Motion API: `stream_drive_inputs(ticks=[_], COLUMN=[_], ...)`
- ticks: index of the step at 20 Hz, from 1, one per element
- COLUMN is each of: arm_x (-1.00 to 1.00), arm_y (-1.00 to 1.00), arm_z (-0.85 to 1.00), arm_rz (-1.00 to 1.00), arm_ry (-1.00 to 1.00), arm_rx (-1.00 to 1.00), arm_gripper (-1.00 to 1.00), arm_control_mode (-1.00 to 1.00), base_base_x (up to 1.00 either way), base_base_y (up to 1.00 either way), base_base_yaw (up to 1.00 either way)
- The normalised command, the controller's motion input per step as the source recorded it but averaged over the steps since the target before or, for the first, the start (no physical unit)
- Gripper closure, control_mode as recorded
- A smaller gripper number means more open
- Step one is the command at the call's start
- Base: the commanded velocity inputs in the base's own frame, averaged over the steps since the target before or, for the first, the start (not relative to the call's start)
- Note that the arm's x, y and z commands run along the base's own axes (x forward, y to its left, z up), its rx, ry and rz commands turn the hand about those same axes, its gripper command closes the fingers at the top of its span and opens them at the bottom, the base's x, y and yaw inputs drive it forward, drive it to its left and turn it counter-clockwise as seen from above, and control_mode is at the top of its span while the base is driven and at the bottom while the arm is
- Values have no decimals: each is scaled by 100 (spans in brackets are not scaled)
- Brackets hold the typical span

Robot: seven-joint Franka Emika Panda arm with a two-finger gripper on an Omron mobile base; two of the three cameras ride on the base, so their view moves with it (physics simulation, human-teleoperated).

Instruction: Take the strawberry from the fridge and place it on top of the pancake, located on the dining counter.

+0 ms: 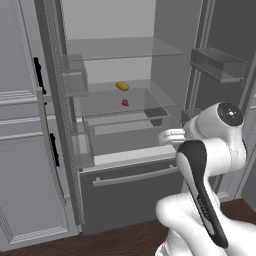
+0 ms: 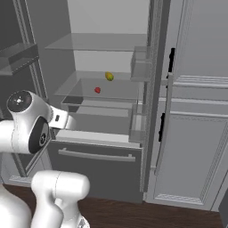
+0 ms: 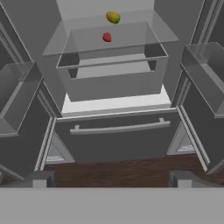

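Observation:
The fridge point(image 1: 130, 190) stands in front of me with both upper doors swung open and its bottom drawer point(image 3: 118, 146) closed. A tiny red strawberry point(image 1: 125, 102) point(image 2: 97, 90) point(image 3: 106, 37) lies on the middle glass shelf, above a clear crisper bin. My gripper point(image 3: 110, 181) is open, its two fingertips point(image 3: 40, 178) spread wide with nothing between them. It hangs outside the fridge, in front of the drawer and somewhat above and short of the strawberry. The pancake and the dining counter are out of view.
A small yellow item point(image 1: 122, 86) point(image 3: 113, 17) sits on the same shelf, just behind the strawberry. Clear door bins point(image 1: 75, 82) point(image 1: 218, 63) jut out on both open doors. Light grey panelled cabinets point(image 1: 20, 150) point(image 2: 196, 133) flank the fridge. Dark wood floor point(image 3: 113, 168) lies below.

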Motion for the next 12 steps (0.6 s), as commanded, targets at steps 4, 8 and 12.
stream_drive_inputs(ticks=[4,8,12], arm_x=[2,20,0], arm_y=[0,0,0], arm_z=[0,-2,0], arm_rz=[0,0,0], arm_ry=[1,2,0], arm_rx=[0,0,0], arm_gripper=[-100,-100,-100], arm_control_mode=[-100,100,100], base_base_x=[0,46,100], base_base_y=[0,4,4], base_base_yaw=[0,0,0])
